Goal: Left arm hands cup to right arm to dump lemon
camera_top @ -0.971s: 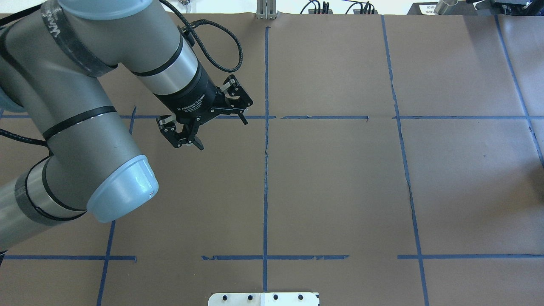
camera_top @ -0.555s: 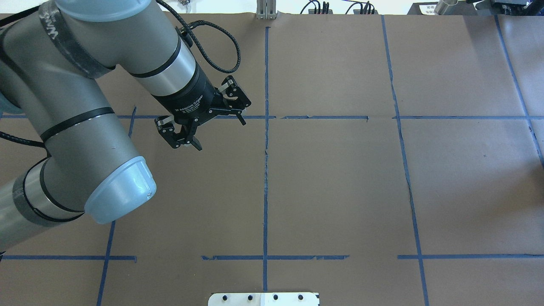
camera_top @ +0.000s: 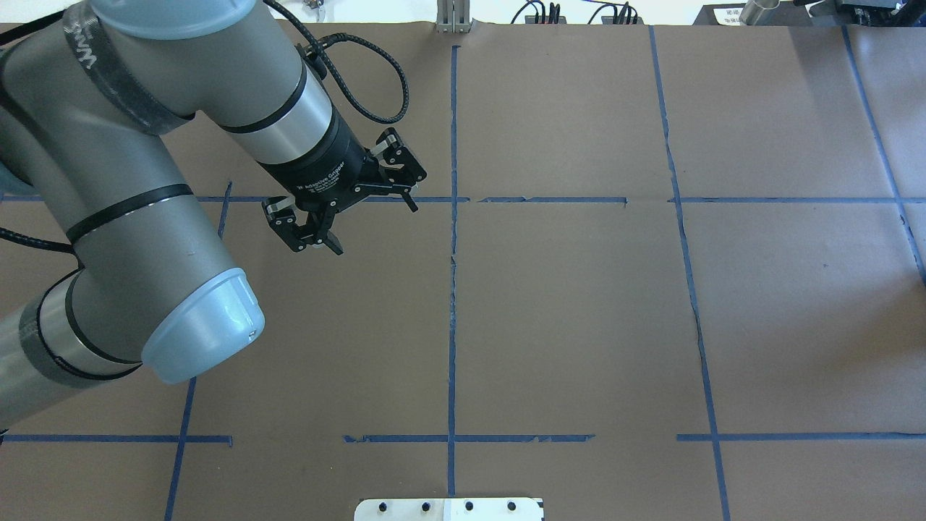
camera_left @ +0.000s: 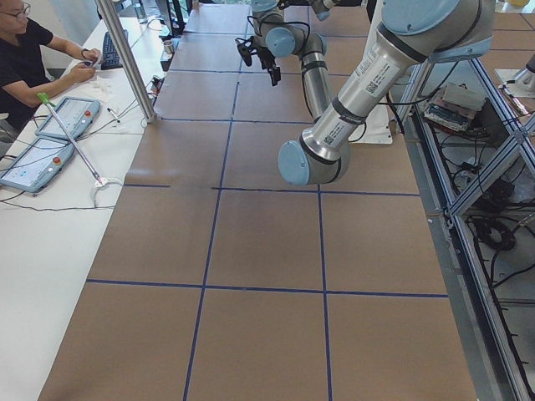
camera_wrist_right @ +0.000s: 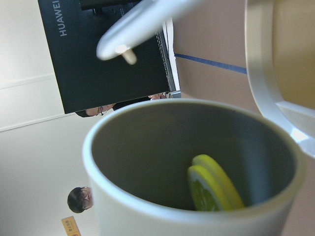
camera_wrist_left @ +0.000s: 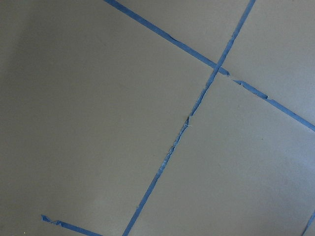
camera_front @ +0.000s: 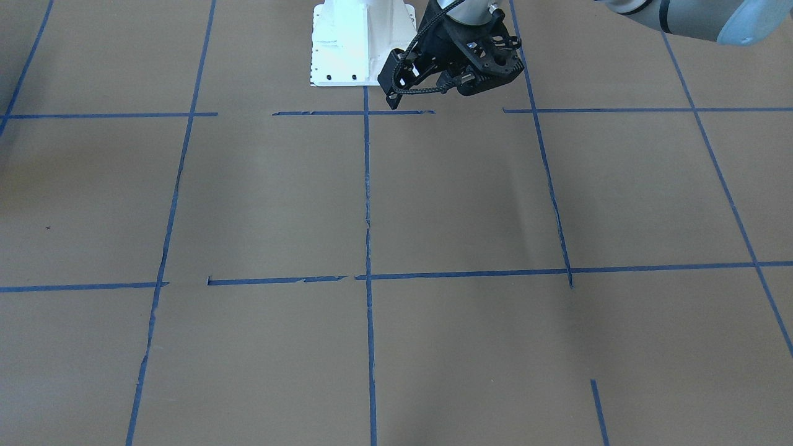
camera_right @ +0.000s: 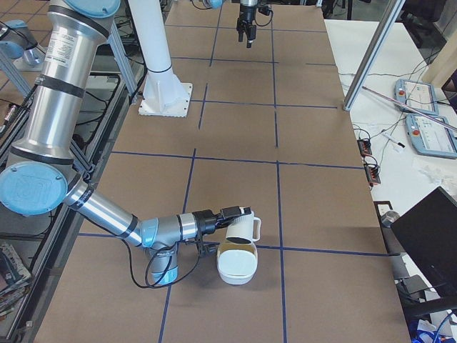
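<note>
I read "HUAWE", cut off by the frame edge, on the black screen (camera_wrist_right: 98, 59). I read "Adaptive Gripper" on the left gripper (camera_top: 376, 230) body.

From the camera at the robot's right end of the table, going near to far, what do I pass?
White smooth mug with a loop handle → white robot pedestal on a square base plate → left arm's bulky black tool at the far end. The white bowl overlaps the mug, so it is left out.
</note>
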Action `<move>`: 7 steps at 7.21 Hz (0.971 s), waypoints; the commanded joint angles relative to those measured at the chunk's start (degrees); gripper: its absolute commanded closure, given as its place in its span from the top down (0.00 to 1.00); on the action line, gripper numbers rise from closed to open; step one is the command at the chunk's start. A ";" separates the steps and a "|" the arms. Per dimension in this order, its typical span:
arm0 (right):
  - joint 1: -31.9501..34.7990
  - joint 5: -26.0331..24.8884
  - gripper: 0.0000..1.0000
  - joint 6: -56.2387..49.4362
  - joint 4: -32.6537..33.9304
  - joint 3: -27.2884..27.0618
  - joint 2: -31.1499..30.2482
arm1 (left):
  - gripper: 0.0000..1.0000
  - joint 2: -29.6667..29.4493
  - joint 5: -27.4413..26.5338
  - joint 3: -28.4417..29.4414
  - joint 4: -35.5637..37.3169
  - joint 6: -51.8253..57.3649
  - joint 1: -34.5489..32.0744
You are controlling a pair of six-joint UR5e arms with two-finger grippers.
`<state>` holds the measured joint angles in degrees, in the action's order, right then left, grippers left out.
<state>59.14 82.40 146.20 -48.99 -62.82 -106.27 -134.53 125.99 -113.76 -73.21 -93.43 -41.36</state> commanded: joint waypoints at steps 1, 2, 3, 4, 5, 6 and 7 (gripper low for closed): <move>1.23 -1.62 0.01 8.01 -0.84 0.16 0.36 | 1.00 0.06 -0.57 -0.15 0.00 0.00 0.06; 1.32 -3.28 0.02 11.00 -0.84 0.25 0.62 | 1.00 0.06 -0.65 -0.15 0.00 0.00 0.06; 1.85 -4.60 0.02 13.90 -1.36 0.25 0.54 | 1.00 0.06 -1.00 -0.24 0.09 0.00 0.06; 1.77 -4.88 0.02 15.67 -4.94 0.42 0.54 | 1.00 0.14 -1.09 -0.41 0.18 -0.09 0.06; 1.77 -4.97 0.02 17.60 -5.75 0.42 0.54 | 1.00 0.15 -1.53 -0.50 0.35 -0.09 0.06; 1.77 -5.05 0.04 20.23 -5.94 0.42 0.54 | 1.00 0.06 -1.88 -0.85 0.44 -0.09 0.06; 2.03 -5.06 0.03 22.87 -5.94 0.25 0.54 | 1.00 0.06 -2.06 -1.29 0.53 -0.44 0.14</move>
<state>60.99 77.41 165.92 -54.65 -62.45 -105.73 -134.44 124.23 -114.59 -72.80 -93.60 -41.27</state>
